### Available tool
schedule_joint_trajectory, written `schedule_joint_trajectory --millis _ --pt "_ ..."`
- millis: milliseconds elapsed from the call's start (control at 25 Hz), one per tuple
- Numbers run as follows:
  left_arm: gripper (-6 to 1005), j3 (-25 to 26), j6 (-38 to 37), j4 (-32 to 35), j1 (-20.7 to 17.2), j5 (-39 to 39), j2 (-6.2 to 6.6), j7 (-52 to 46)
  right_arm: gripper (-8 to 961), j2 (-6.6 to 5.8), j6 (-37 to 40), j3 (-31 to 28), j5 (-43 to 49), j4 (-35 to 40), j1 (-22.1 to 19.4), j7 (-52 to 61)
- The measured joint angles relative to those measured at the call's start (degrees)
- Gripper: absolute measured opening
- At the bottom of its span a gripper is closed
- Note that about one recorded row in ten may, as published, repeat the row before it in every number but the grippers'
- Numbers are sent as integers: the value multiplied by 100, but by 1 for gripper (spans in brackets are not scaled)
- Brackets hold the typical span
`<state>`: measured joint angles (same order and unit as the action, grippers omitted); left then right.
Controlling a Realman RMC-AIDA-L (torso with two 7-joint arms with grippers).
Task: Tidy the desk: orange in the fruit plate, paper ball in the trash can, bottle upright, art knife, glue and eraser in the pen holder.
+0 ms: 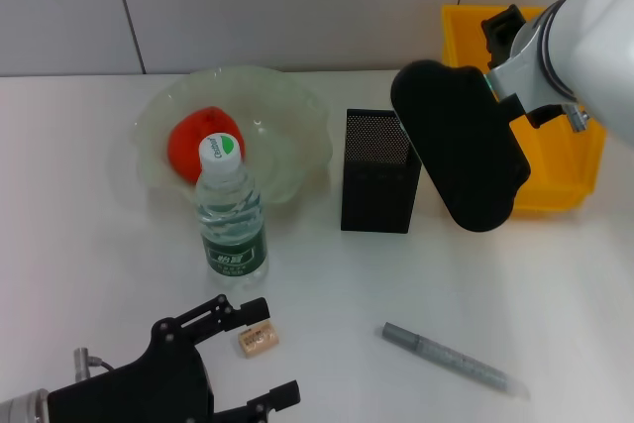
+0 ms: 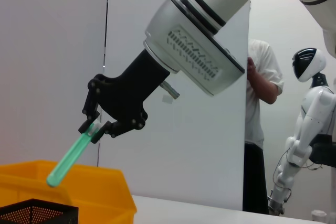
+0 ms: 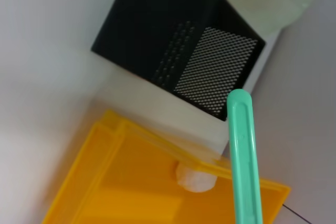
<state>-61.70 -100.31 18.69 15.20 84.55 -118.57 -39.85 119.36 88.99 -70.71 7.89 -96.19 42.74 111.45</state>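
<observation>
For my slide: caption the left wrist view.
Right hand holds green art knife above yellow trash can and pen holder.

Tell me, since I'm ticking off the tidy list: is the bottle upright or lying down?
Upright. In the head view the bottle stands on its base on the table, white cap on top, just in front of the fruit plate.

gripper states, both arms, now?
Left gripper: open, empty, beside the eraser.
Right gripper: shut on the green knife, above the yellow bin.

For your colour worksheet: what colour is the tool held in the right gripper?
Mint green tool, clearest in the left wrist view, held by the right gripper.
</observation>
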Motion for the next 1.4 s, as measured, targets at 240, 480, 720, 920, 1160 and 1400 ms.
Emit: schedule_joint_trajectory --millis 240,480,720,920,1160,1400 --pt "802 0 0 -5 17 -25 -1 -1 176 8 -178 157 11 289 79 -90" --pt "802 -4 0 -6 42 -27 -9 1 182 35 -401 331 66 764 266 -20" --pt "802 -26 0 -6 52 -27 -17 3 188 44 -622 420 107 1166 482 111" --pt "802 -2 0 -14 38 -26 -18 3 193 54 -652 516 103 1273 607 186" --pt "801 -6 1 -15 26 -26 -18 3 199 54 -655 639 57 1308 715 284" --pt "801 -9 6 -14 9 -26 -17 4 204 53 -599 831 52 1390 778 381"
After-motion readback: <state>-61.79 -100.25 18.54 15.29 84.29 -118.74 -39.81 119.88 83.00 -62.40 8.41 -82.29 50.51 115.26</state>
